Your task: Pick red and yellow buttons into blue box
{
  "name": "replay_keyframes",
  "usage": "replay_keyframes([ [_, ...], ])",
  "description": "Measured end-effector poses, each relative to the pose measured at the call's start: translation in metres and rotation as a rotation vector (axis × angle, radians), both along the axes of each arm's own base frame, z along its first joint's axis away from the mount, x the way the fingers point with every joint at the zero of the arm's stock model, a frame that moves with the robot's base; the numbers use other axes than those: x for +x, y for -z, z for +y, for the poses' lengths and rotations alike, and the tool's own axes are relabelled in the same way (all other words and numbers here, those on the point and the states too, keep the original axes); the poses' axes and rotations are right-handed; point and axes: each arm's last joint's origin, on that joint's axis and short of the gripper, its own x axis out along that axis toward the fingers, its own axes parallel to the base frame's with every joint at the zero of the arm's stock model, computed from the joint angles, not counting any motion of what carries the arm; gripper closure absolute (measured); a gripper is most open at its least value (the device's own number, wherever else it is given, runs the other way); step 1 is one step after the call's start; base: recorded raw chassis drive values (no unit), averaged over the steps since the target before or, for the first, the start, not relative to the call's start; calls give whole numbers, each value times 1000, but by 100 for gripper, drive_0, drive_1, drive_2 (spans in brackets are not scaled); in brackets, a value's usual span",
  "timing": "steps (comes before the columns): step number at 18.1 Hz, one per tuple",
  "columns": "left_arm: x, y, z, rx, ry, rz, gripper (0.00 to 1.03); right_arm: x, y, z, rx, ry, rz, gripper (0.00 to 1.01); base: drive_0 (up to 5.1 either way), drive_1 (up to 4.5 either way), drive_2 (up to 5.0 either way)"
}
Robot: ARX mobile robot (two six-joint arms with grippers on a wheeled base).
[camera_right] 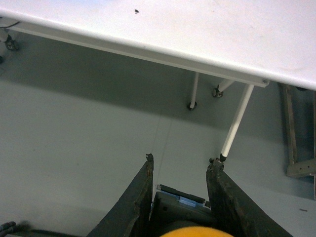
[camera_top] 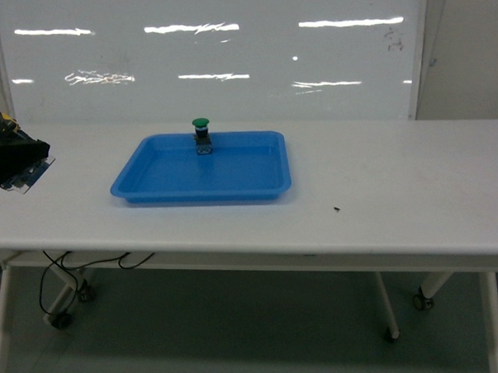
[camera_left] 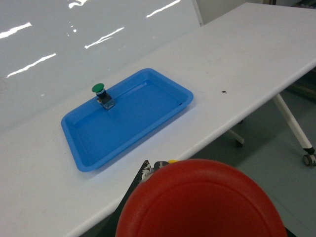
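Nearest in the left wrist view, the red button's (camera_left: 200, 200) cap fills the bottom of the frame, directly in front of the camera, with a sliver of yellow and dark tool parts just above its upper left edge. The left tool's fingers are hidden behind the cap, so its grip cannot be told for sure, though the button sits where the tool would hold it. In the head view only a dark part of the left arm (camera_top: 12, 160) shows at the left edge, above the surface's (camera_top: 398, 188) near left part.

In the right wrist view the right tool (camera_right: 182, 165) hangs over the floor (camera_right: 74, 143), off the near edge of the surface; its two dark fingers (camera_right: 140, 192) stand moderately apart with nothing between their tips. The yellow button's (camera_right: 196, 232) cap peeks in at the bottom edge, low between the fingers near the palm.

Farther off, a shallow blue tray (camera_top: 150, 187) lies on the white surface. A green button (camera_top: 201, 135) stands upright inside the tray at the middle of its far rim. A small dark speck (camera_top: 337, 207) lies on the surface, right of the tray. A glossy white board (camera_top: 210, 56) stands behind. The blue box is not in any view.
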Motion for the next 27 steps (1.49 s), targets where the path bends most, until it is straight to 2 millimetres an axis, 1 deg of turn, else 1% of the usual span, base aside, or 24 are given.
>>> replay_keyframes([
  [16, 0, 0, 0, 0, 0, 4, 78, 0, 0, 0, -1, 1, 1, 72, 375, -472, 104],
  [27, 0, 0, 0, 0, 0, 0, 78, 0, 0, 0, -1, 1, 0, 72, 478, -372, -81],
])
